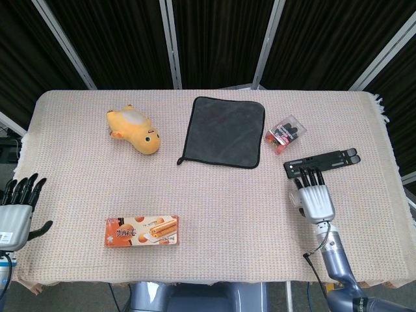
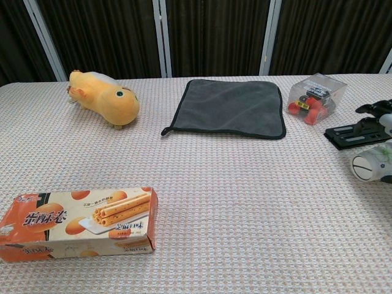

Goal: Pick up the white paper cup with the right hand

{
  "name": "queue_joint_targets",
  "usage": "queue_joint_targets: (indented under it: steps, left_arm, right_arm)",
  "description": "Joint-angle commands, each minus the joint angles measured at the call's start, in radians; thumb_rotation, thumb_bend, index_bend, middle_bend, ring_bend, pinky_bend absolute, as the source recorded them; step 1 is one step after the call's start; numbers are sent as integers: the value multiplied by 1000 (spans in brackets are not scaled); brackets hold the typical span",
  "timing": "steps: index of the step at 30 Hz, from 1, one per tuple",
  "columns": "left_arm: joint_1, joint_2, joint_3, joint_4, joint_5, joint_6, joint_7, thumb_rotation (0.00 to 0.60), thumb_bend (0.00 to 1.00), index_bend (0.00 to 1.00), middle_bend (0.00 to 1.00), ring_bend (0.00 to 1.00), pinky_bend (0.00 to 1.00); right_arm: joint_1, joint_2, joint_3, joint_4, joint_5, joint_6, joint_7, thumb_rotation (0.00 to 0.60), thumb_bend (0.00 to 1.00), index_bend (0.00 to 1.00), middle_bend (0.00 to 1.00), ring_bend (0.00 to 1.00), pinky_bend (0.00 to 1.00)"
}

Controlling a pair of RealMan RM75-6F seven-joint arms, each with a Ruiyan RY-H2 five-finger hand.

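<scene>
We're looking down on our right hand point(image 1: 316, 200), lying flat above the white paper cup point(image 2: 369, 166), its dark fingers point(image 1: 308, 175) stretched straight and side by side toward the black stand point(image 1: 323, 161) just beyond their tips. The cup lies on its side on the table point(image 1: 221, 201), right under the palm; from the head view only a pale sliver shows at the hand's inner edge, while the chest view gives us its round end facing the camera. Whether the fingers actually touch the cup, we can't tell from either view; nothing shows them wrapped around it.

Past the stand, further out from the fingertips, sits the clear box of red and black pieces point(image 1: 283, 134). Off to the hand's inner side, well apart, lie the grey cloth point(image 1: 224, 130), the yellow plush toy point(image 1: 135, 130) and the biscuit box point(image 1: 142, 231).

Our left hand point(image 1: 14, 209) waits at the left table edge, fingers up and spread, holding nothing.
</scene>
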Motion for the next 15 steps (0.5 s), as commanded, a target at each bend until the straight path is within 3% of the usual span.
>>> queue_joint_targets:
  steps: [1,15]
  left_arm:
    - [-1,0,0,1,-2,-2,0,600,127,0,0,0,0]
    - [0,-1,3,-7,4,4,10,600,126,0,0,0,0]
  right_arm:
    - [0,-18,2,21,-3,-8,7,600,105,343,128,0,0]
    - [-3,-65,14,120,-10,-28,27,600,108,436,188,0,0]
